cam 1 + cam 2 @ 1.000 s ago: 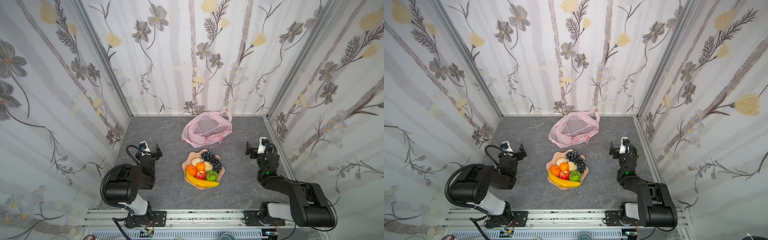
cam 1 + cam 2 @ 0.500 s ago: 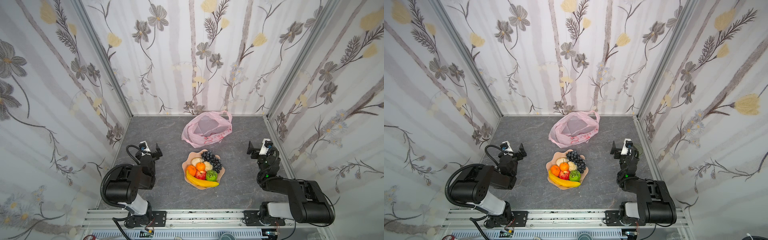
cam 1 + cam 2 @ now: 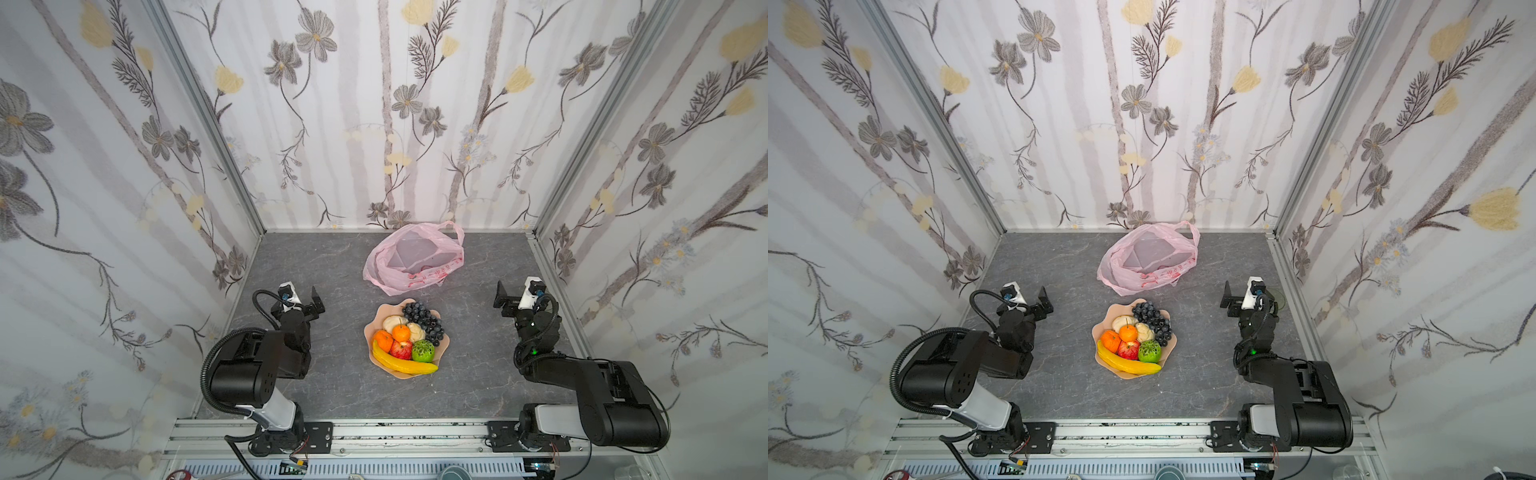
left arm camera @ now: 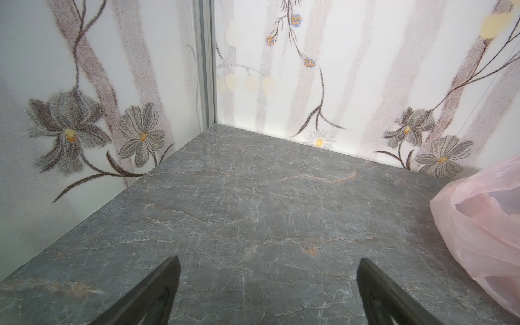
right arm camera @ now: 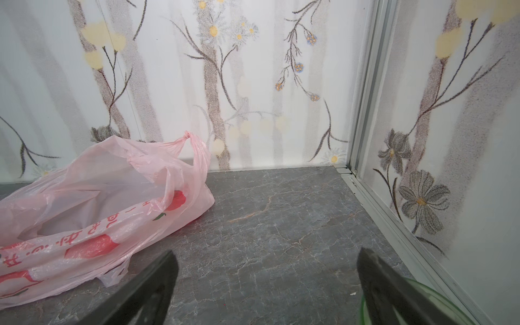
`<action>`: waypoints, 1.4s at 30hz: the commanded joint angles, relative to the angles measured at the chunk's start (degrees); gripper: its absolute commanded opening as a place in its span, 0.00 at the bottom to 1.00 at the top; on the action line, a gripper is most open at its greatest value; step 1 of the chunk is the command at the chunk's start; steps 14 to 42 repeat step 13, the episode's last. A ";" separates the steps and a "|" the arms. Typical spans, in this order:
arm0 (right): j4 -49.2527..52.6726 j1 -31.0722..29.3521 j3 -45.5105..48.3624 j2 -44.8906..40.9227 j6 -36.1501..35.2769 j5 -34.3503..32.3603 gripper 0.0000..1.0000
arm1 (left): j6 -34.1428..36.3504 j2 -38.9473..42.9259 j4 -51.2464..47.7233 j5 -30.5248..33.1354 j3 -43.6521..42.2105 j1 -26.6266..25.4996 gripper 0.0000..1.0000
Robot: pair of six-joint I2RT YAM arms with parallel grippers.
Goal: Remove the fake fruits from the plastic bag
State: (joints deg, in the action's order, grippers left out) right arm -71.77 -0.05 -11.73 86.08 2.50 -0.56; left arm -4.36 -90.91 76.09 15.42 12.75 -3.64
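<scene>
The fake fruits (image 3: 405,343) (image 3: 1133,338) lie heaped on a peach scalloped plate (image 3: 444,347) at the table's middle: a banana (image 3: 405,365), an apple, oranges, grapes (image 3: 424,320), a green fruit and beige ones. The pink plastic bag (image 3: 415,259) (image 3: 1150,257) (image 5: 98,202) lies slack behind the plate by the back wall, and no fruit shows in its open mouth. My left gripper (image 3: 301,305) (image 4: 268,260) is open over bare table, left of the plate, with the plastic bag's edge (image 4: 478,225) to one side. My right gripper (image 3: 517,301) (image 5: 267,251) is open and empty, right of the plate.
A green translucent cup (image 5: 439,298) (image 3: 1277,297) stands right beside my right gripper, against the right wall. Flowered walls enclose the grey marbled table (image 3: 332,266) on three sides, and both arm bases sit on the front rail.
My right arm has folded back a little, its gripper shifting slightly toward the right wall. The left arm, bag, plate and fruits have not moved.
</scene>
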 commanded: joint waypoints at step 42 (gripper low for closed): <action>-4.59 -0.47 1.60 -0.74 -1.20 0.22 1.00 | 3.57 1.98 11.40 -8.73 -6.35 -0.19 1.00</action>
